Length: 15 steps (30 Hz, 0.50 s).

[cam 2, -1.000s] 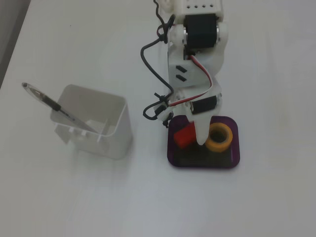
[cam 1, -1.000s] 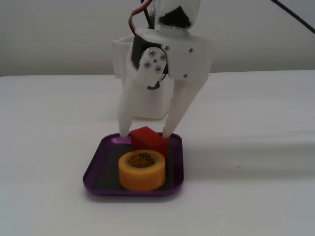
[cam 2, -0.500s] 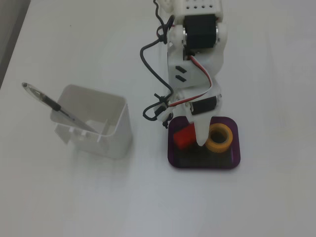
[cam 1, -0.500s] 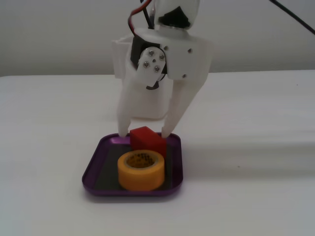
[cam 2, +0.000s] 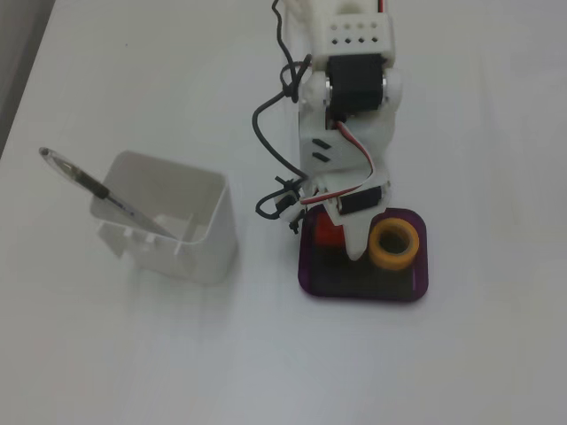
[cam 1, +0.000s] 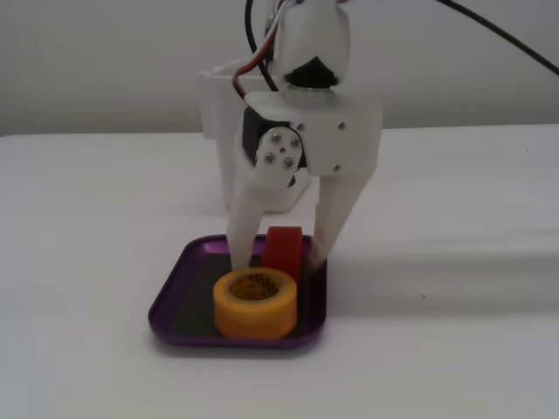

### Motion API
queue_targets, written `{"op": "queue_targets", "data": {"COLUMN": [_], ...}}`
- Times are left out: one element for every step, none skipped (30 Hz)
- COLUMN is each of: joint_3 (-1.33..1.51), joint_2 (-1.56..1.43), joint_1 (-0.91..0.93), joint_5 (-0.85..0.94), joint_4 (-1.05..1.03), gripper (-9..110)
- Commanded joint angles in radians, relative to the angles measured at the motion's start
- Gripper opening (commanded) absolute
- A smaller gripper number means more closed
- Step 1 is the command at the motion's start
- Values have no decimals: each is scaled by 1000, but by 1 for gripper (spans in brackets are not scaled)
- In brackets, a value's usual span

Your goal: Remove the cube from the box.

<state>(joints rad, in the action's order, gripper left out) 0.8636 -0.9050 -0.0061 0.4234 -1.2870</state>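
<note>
Tape roll [cam 1: 255, 303] crowds cube [cam 1: 283, 250] — tight.

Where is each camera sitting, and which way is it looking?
A fixed view: raised above the table, looking down at a slant, facing the gripper head-on; wrist and both fingers show, straddling the cube in the box.
A fixed view: high above, looking down; the arm's back covers most of the cube, a white container stands left.
Both show the yellow tape roll in the box.
</note>
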Motion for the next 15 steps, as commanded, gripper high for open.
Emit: {"op": "queue_targets", "data": {"joint_3": [-3, -2, -2, -2, -3, -6, -11, -14, -14, -14, -15, -15, -15, -15, -15], "joint_2": [-67, -67, -67, -67, -67, -67, -67, -67, -67, -67, -67, -67, -71, -78, -80], "joint_1": [-3, -2, 0, 0, 0, 0, 0, 0, 0, 0, 0, 0, 0, 0, 0], "joint_5": [5, 5, 5, 6, 6, 6, 6, 5, 2, -2, -3, -3, -5, -5, -6], "joint_4": [12, 12, 12, 12, 12, 12, 12, 12, 12, 12, 12, 12, 12, 12, 11], "gripper": [19, 19, 19, 18, 17, 15, 12, 10, 7, 5, 3, 1, 0, 0, -1]}}
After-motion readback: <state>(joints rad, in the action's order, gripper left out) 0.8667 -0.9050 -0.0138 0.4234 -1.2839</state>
